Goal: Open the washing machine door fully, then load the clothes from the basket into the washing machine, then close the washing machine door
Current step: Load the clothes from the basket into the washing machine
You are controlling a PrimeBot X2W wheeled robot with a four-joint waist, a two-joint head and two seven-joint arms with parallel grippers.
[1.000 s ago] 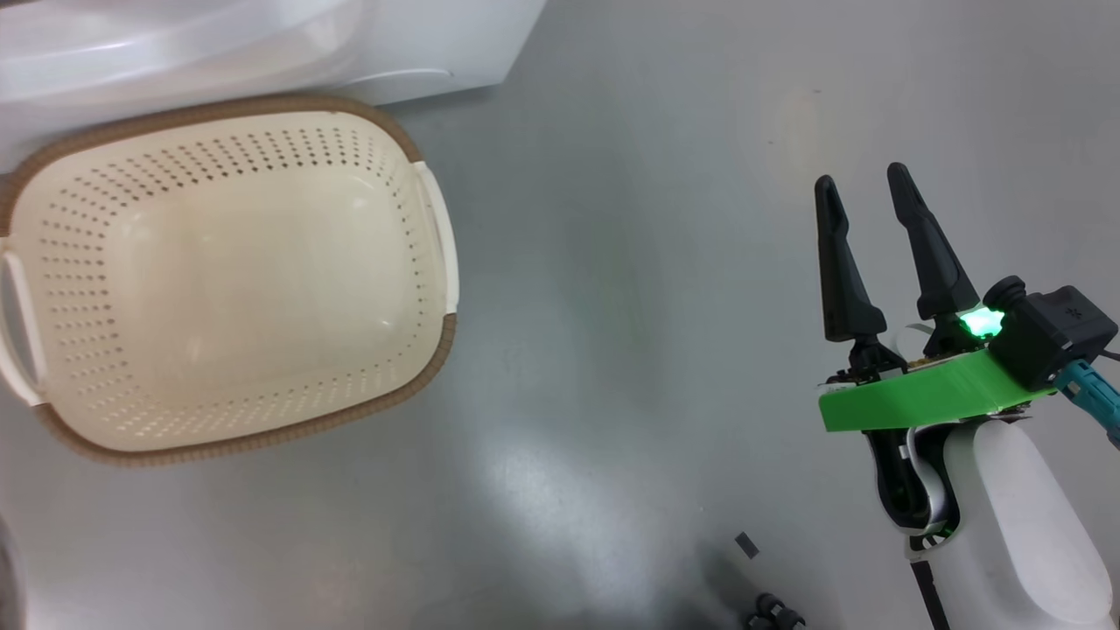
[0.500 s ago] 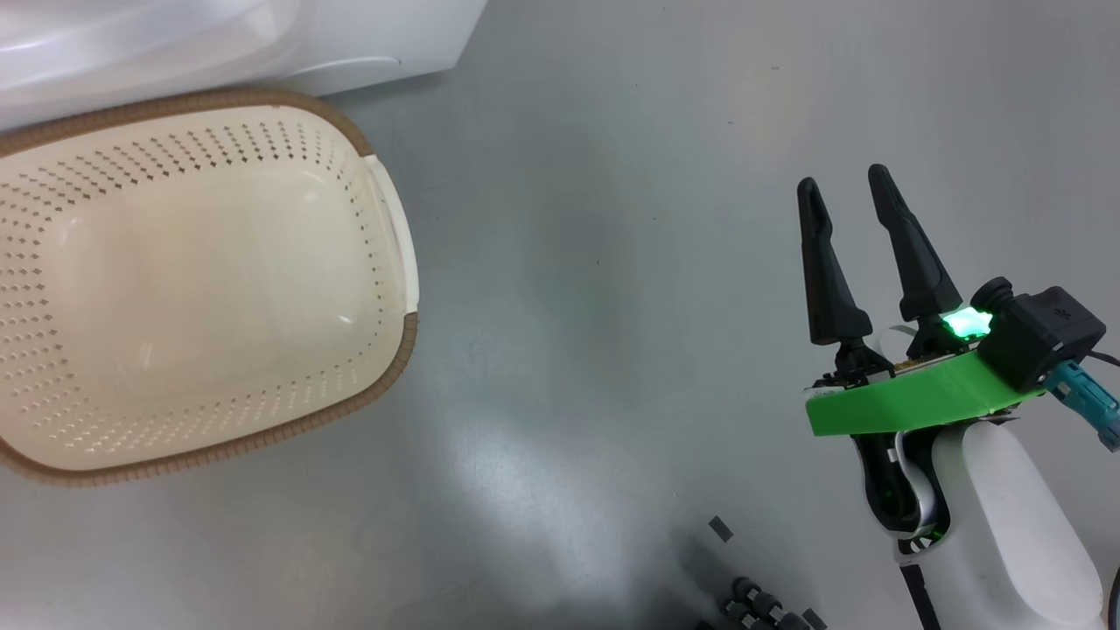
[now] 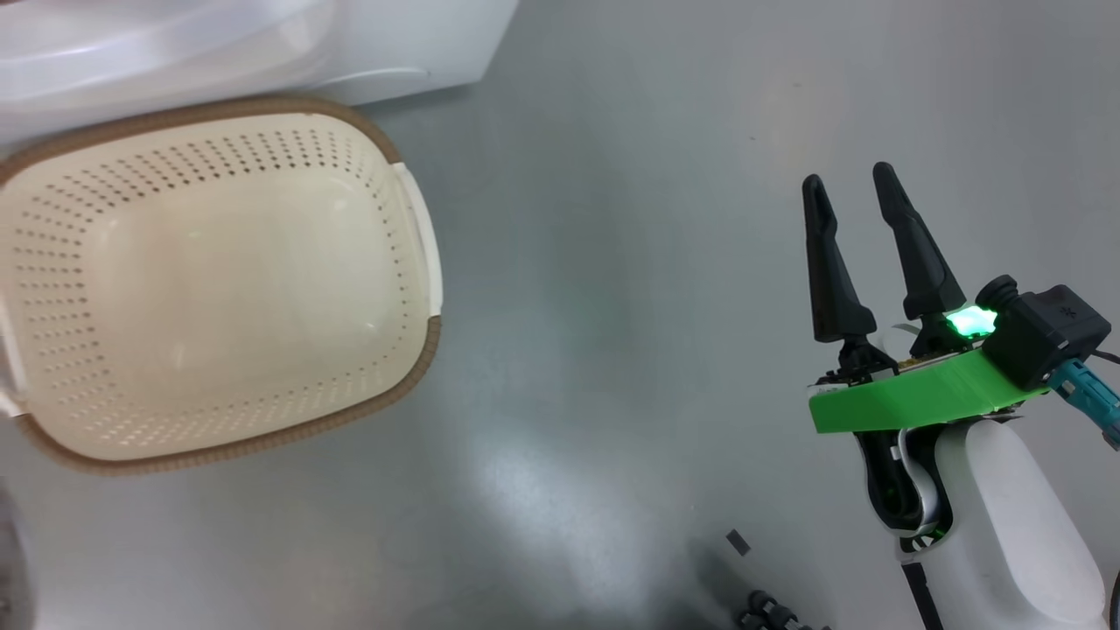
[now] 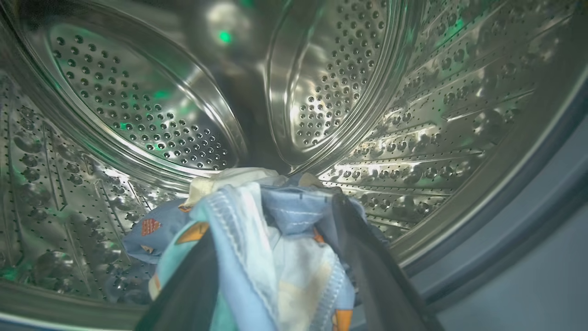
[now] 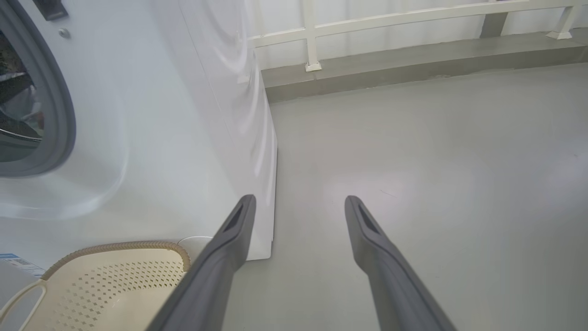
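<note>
L gripper (image 4: 275,216) was inside the drum (image 4: 138,110) of the washer (image 5: 161,115), fingers (image 4: 367,276) spread apart, grip released. Clothes (image 4: 280,262) lay bunched between and over them, low in the drum, near the gasket (image 4: 496,239). R gripper (image 3: 849,175) hung over the floor (image 3: 612,289), jaws apart, holding nothing, well apart from the basket (image 3: 422,350). Basket sat on the floor just beside the washer's front.

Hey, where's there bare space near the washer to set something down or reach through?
Free: grey floor between the basket and the right end effector; the basket itself is bare inside; the drum has room behind the clothes. Crowded: near its mouth, where they bunch between the fingers of the left end effector.
</note>
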